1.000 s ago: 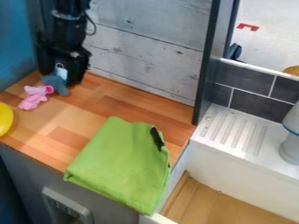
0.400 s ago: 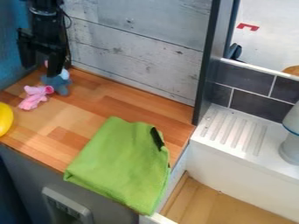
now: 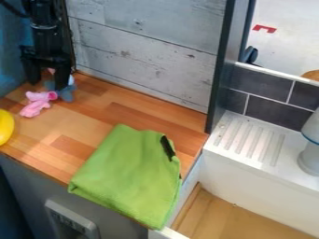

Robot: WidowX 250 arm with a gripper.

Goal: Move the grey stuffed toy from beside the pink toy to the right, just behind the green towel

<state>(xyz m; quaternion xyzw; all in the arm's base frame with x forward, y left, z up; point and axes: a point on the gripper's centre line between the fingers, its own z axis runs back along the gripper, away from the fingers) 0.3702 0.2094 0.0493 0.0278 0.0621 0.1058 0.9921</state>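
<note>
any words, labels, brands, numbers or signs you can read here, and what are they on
No words or numbers can be read.
Red mark on the pale surface at upper right: a bracket-like shape, not a readable letter.
Black strip on the green cloth: no lettering can be made out.
Pale panel on the counter front: any marks are too small to read.
Pink toy: none visible.

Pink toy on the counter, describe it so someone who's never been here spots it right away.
On the wooden counter, look past the folded green cloth toward the left end, where the black end effector hangs. Just beside the blue-grey toy lies a small, floppy pink toy. Its pink body sets it apart from that blue-grey neighbor and the smooth yellow object.
</note>
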